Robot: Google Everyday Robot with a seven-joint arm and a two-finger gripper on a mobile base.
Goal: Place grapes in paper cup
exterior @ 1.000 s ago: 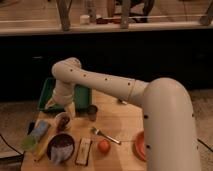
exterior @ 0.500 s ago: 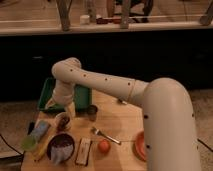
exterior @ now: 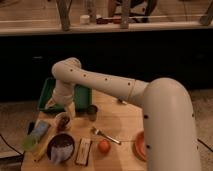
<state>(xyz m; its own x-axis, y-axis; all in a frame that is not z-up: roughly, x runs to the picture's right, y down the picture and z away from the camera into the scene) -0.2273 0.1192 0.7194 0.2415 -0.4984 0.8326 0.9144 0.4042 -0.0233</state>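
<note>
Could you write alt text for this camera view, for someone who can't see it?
A big white robot arm reaches across a wooden table, its gripper high above the table near a small white paper cup with something dark inside. Nearby sit a green tray, a dark metal cup, a fork, an orange fruit and a dark bowl.

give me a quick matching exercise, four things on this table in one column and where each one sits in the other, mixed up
Things:
1. paper cup
2. green tray
3. fork
4. gripper

Places:
A. at the table's back edge, behind the arm
B. lying flat near the middle, beside the orange fruit
C. left of the dark metal cup, near the gripper
D. high above the table near the paper cup, at the arm's end

Pairs: 1-C, 2-A, 3-B, 4-D
</note>
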